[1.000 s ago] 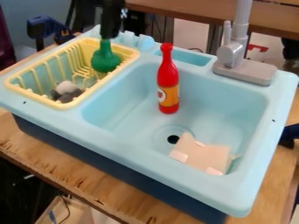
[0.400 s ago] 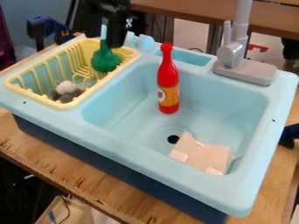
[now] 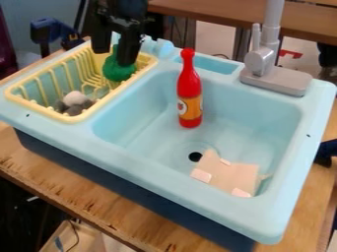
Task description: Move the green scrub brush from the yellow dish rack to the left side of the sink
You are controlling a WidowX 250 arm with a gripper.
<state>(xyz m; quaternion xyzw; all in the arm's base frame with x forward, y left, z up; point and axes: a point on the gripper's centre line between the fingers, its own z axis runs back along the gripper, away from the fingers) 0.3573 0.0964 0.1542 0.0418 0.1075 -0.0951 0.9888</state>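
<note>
Gripper (image 3: 115, 58) spread around green toy (image 3: 117, 72) in basket (image 3: 74, 119); seemingly grasp step. Next move called for closing on toy, then straight lift.

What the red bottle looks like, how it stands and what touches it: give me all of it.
The red bottle is slim, with a long narrow neck, a red top, sloping shoulders and a straight body. An orange label with a pale round patch wraps its lower part, above a red base. It looks like smooth, shiny plastic. It stands about upright in the sink, behind the drain as the camera sees it. The gripper is clear of it; whether it touches the back wall, I cannot tell.
</note>
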